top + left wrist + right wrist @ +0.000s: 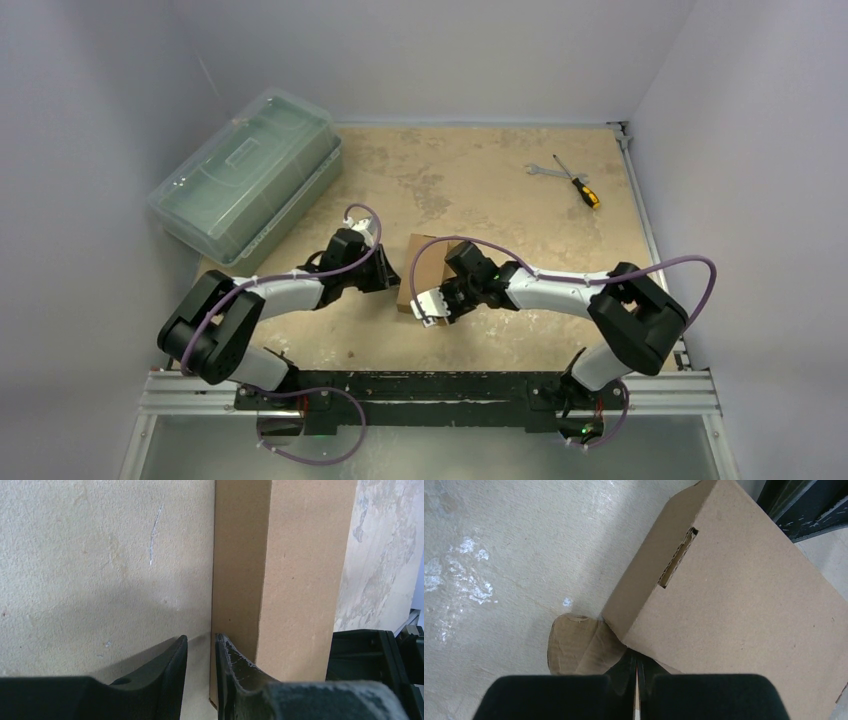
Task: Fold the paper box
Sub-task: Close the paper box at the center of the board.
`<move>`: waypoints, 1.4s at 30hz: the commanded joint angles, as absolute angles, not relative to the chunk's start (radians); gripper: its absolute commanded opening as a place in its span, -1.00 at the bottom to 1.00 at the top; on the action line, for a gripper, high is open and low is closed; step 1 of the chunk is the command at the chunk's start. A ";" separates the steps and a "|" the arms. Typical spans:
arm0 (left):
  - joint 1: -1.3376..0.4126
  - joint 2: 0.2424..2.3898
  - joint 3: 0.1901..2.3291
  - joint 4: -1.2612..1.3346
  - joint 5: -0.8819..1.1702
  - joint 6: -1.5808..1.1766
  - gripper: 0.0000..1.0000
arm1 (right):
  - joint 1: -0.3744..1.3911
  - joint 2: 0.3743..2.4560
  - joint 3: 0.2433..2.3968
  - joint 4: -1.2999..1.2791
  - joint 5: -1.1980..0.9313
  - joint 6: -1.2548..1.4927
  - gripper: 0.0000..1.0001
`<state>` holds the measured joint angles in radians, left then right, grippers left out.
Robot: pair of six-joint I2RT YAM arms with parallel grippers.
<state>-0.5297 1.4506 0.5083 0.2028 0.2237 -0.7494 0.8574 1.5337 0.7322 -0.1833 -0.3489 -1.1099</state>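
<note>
Here the plain brown cardboard box (422,265) lay centrally on the beige table (480,190): judged light, easily creased, best pinched at its rounded end tab (574,642). Left claw (200,639), at the box's nine o'clock, stood slightly parted, empty; right claw (636,661), at five o'clock, was closed.

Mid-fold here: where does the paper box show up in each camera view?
Top external: the paper box sits in the middle of the picture, between the two arms.
Left wrist: it stands as a tall brown band just right of centre.
Right wrist: it fills the right half, slot visible.
Shared landmark: the mottled beige table under it.
</note>
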 commanded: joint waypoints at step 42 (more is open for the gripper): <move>-0.480 1.686 0.686 0.336 0.230 -0.724 -0.31 | 0.527 1.811 1.101 -0.222 -0.427 -0.304 -1.00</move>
